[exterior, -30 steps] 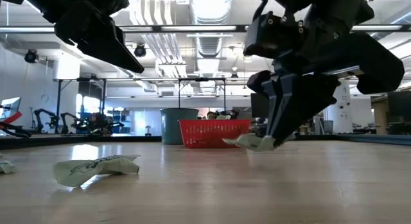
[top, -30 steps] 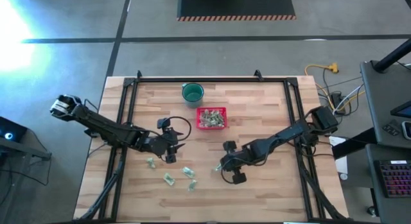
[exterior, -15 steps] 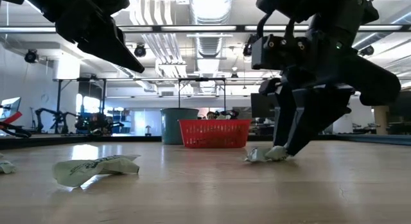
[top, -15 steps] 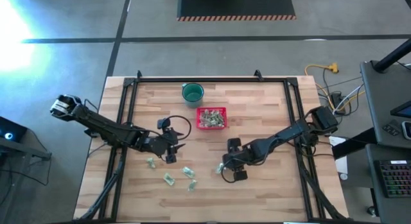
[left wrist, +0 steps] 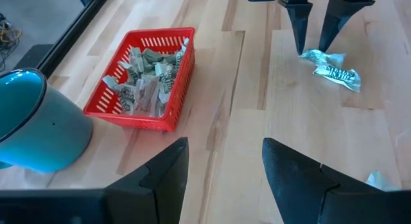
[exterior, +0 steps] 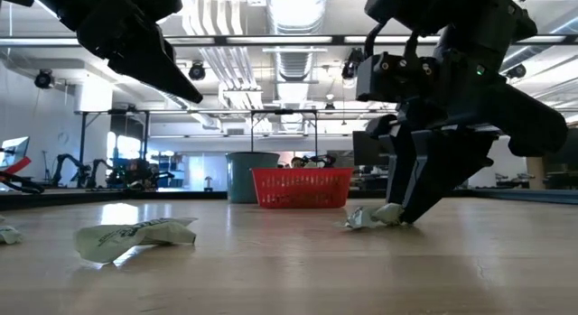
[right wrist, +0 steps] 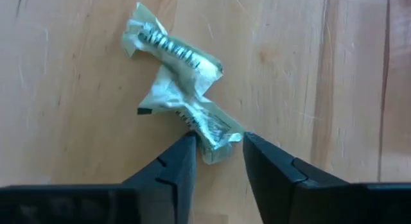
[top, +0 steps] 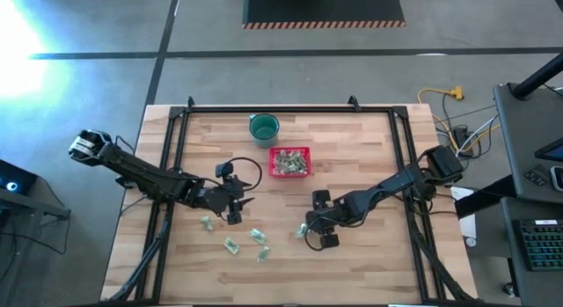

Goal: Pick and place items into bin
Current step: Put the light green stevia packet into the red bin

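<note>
**Green-and-white wrapper sits between right tool's fingers on wooden table**

Pale planks of the wooden table (top: pixel 369 157) carry a small square red plastic basket with mesh-like sides (top: pixel 289 162), already heaped with crinkled green-and-white wrapped pieces. Just behind it stands a round dark green cup (top: pixel 263 127). The right arm's tool (right wrist: pixel 215 150) is down at the table in front of the basket, its two dark fingers (right wrist: pixel 173 166) standing a little apart on either side of one end of a crumpled pale green-and-white wrapped piece (right wrist: pixel 180 102) that lies flat on the wood; whether the fingers press on the wrapper cannot be told. The left arm's tool (top: pixel 236 204) hangs above the table well to the left of that spot, its fingers wide apart and empty. Four more wrapped pieces (top: pixel 231 244) lie scattered on the table near the front, below the left tool and well apart from the basket.
</note>
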`<action>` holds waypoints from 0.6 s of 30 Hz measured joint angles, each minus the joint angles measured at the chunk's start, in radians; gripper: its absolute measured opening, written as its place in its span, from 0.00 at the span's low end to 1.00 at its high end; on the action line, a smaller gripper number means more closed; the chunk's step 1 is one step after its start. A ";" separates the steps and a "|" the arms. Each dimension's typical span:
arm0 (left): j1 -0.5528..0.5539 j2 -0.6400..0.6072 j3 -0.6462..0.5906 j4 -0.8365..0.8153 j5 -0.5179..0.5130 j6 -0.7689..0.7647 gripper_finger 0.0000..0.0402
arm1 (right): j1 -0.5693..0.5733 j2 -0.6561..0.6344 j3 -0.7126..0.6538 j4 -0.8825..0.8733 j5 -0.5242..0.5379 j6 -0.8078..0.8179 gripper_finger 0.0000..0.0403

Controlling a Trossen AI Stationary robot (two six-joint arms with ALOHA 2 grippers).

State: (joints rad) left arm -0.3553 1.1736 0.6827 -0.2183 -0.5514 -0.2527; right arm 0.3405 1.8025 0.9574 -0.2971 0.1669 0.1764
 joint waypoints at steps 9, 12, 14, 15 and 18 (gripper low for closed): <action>0.000 0.000 0.000 0.000 0.017 -0.004 0.45 | 0.003 0.000 -0.012 0.008 -0.003 -0.026 0.04; -0.001 0.000 0.000 0.000 0.023 -0.005 0.45 | 0.003 0.000 -0.006 0.002 -0.001 -0.045 0.03; -0.002 0.000 -0.003 0.000 0.023 -0.007 0.45 | 0.002 -0.001 0.005 -0.013 0.002 -0.074 0.03; -0.002 0.000 -0.004 -0.001 0.025 -0.007 0.45 | 0.001 -0.004 0.012 -0.022 0.008 -0.091 0.03; -0.006 0.000 -0.010 0.000 0.026 -0.007 0.45 | -0.004 -0.028 0.037 -0.049 0.083 -0.146 0.03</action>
State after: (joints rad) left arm -0.3614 1.1736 0.6727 -0.2188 -0.5251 -0.2600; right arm 0.3363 1.7748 0.9947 -0.3456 0.2498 0.0301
